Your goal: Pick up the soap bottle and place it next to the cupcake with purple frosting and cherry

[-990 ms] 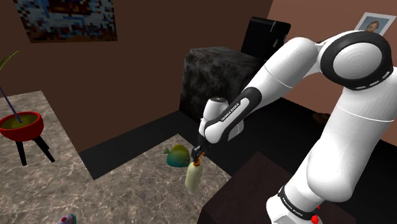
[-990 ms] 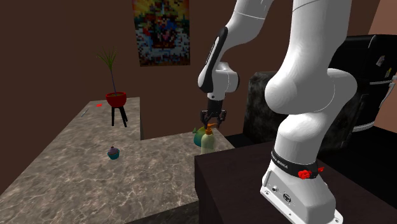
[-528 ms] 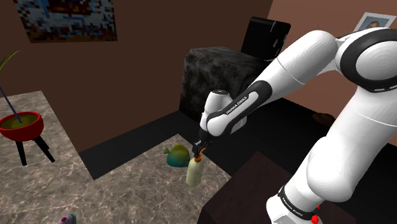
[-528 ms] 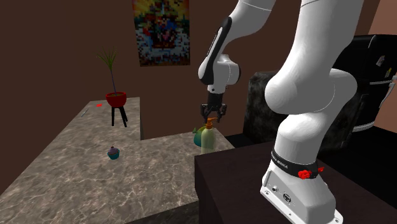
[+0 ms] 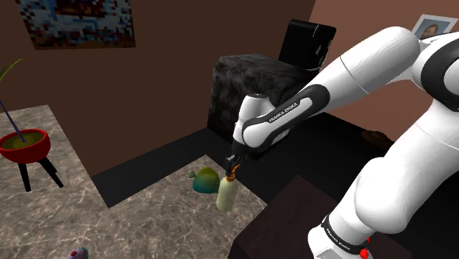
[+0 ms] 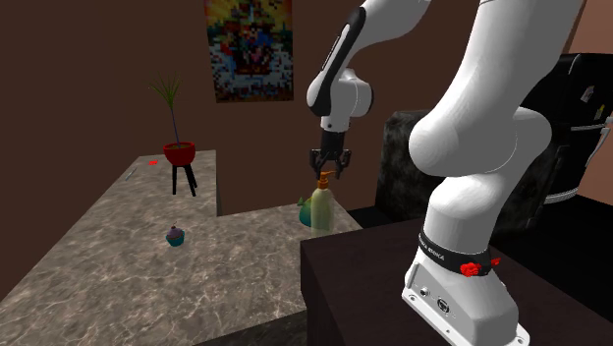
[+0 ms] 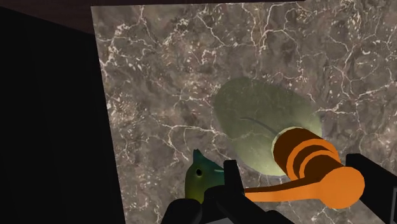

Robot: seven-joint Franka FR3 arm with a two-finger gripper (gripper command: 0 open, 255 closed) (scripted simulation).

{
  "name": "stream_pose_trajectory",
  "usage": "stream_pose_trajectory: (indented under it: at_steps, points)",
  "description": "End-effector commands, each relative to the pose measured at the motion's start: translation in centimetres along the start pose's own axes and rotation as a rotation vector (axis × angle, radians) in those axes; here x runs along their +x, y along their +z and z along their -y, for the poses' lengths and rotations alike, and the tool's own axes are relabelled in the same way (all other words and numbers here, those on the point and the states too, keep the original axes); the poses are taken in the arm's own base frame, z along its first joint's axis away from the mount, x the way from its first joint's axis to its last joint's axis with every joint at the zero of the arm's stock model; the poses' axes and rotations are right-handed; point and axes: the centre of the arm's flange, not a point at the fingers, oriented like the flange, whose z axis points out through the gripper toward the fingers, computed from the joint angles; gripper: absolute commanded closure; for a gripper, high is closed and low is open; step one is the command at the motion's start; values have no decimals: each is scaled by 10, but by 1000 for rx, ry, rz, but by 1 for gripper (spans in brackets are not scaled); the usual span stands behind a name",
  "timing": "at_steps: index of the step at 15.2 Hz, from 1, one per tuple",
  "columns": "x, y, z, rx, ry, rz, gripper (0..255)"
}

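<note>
My hand [image 5: 232, 168] is closed down on the orange pump of the pale green soap bottle [image 5: 226, 193], and in the wrist view its two black fingers [image 7: 230, 184] stand fairly wide apart with the pump's spout clasped between them. The bottle hangs upright below the hand at the right end of the marbled brown stone tabletop [image 5: 147, 221], close to the edge by the dark stand. I cannot tell whether its base is clear of the stone. Just beside it, on the shoulder view's left, lies a small green and teal figurine [image 5: 204, 180]. The little cupcake with purple frosting [image 6: 176, 236] sits well apart from the bottle, out in the middle of the tabletop toward the second exterior view's left.
</note>
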Motion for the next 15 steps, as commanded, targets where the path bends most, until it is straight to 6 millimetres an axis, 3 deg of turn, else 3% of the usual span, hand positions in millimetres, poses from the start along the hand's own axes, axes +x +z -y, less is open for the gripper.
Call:
stream_pose_trajectory:
  at_steps: [1,15]
  points:
    - [1,-11,1,0,0,0,255]
    - [1,-85,8,0,0,0,255]
